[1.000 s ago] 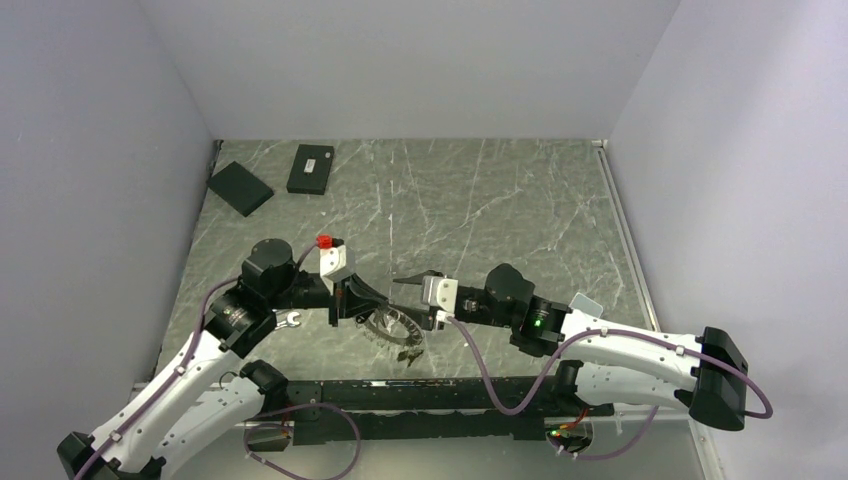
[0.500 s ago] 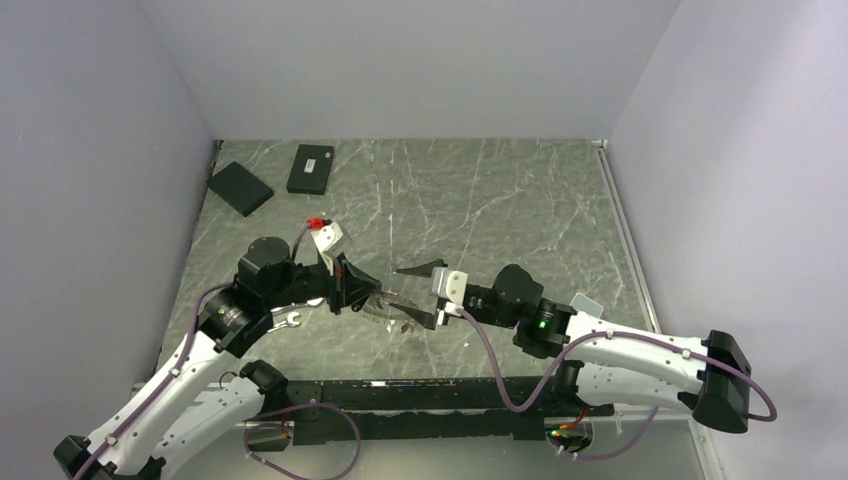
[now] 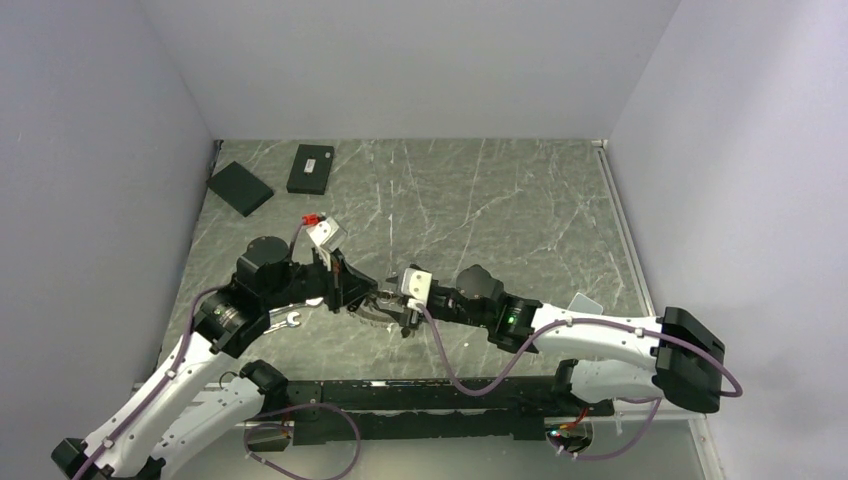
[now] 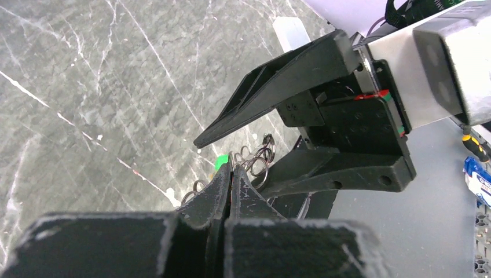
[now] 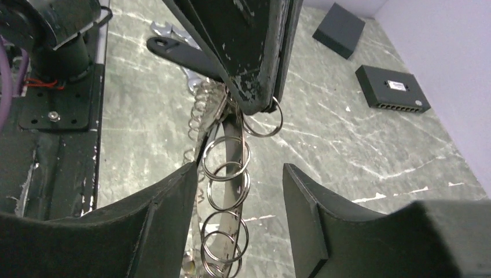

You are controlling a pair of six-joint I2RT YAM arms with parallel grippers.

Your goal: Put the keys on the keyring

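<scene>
Gripping the keyring (image 4: 259, 164) with the left end effector (image 4: 230, 180), fingers pressed together on it. Holding the right end effector (image 5: 238, 174) wide open, one finger either side of the keyring's loops, just beyond the left tips.

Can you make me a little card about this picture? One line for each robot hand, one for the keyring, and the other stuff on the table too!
left gripper: shut, pinching the keyring
right gripper: open, one finger on each side of the keyring
keyring: between the two grippers, with a green tag
boxes: two black ones at the table's far left corner
wrench: lying on the table by the left arm
</scene>
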